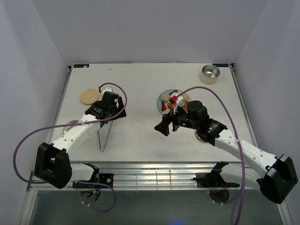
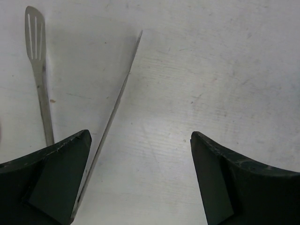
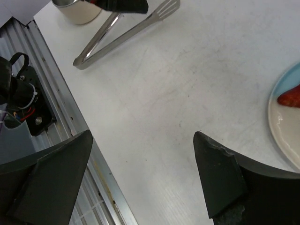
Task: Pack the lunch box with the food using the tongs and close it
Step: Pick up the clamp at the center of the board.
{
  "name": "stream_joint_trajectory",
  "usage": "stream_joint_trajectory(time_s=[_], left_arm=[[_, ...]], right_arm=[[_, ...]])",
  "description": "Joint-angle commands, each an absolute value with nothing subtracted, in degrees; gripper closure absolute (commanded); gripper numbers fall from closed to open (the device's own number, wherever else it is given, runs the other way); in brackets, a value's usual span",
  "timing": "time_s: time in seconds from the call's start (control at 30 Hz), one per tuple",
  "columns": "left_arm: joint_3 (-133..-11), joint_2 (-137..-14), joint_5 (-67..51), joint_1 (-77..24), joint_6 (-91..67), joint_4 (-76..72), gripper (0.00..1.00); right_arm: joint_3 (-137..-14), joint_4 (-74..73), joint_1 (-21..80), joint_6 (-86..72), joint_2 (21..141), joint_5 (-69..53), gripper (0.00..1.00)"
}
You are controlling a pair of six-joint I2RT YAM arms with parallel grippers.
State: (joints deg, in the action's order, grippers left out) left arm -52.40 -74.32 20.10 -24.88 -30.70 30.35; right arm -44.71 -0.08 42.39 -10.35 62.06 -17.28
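- The tongs (image 1: 101,140) lie flat on the desk (image 1: 140,84) at about 8 o'clock from its middle. The joined end points to the near edge and the two arms spread away towards 12 o'clock.
- Seen from the left wrist, one arm of the tongs ends in a slotted blade at the far end. The other arm runs slantwise past the inner edge of one black finger (image 2: 56,178).
- The left gripper (image 2: 140,140) hangs over the open end of the tongs with its jaws spread wide, not pinching them. I cannot tell whether that finger touches the metal.
- The food sits on the blue-and-white plate (image 3: 280,123), at about 2 o'clock from the tongs and well apart from them.
- An orange-red piece (image 3: 289,97) shows at the plate's edge in the right wrist view. From above, pale lumps (image 1: 164,97) and something brown lie beside it, partly hidden by the right arm.
- The right gripper (image 3: 143,140) is high over bare desk at about 7 o'clock from the plate. Its jaws are wide apart with nothing between them.
- A tan round disc (image 1: 87,96) lies at 11 o'clock from the tongs, just beside the left gripper.
- A round metal tin (image 1: 210,73) stands in the far corner at 1 o'clock, upright and open-topped.
- A cream-coloured container (image 3: 77,11) shows beyond the tongs in the right wrist view, only partly in sight.
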Motion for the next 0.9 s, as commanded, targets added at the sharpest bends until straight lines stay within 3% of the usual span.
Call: stream_joint_trajectory(time_s=[0.0, 0.23, 0.47, 0.63, 0.87], left_arm=[[-55.2, -74.9, 17.0, -20.3, -28.4, 39.7, 0.02], [-50.2, -70.6, 13.2, -16.1, -27.7, 41.6, 0.02], [-50.7, -76.7, 10.7, -15.3, -26.9, 42.7, 0.02], [-52.0, -79.8, 18.0, -14.3, -27.9, 45.3, 0.02], [-50.2, -78.7, 15.2, -11.5, -25.2, 41.3, 0.02]], right_arm=[[-40.5, 5.8, 42.7, -12.4, 57.0, -16.1, 0.06], [-38.6, 6.9, 42.7, -12.9, 52.6, -19.6, 0.02], [-39.7, 5.0, 42.7, -11.9, 52.7, -19.5, 0.03], [-39.6, 4.9, 42.7, -11.5, 51.5, -19.0, 0.03], [-39.6, 4.5, 42.7, -11.2, 51.5, -18.3, 0.03]])
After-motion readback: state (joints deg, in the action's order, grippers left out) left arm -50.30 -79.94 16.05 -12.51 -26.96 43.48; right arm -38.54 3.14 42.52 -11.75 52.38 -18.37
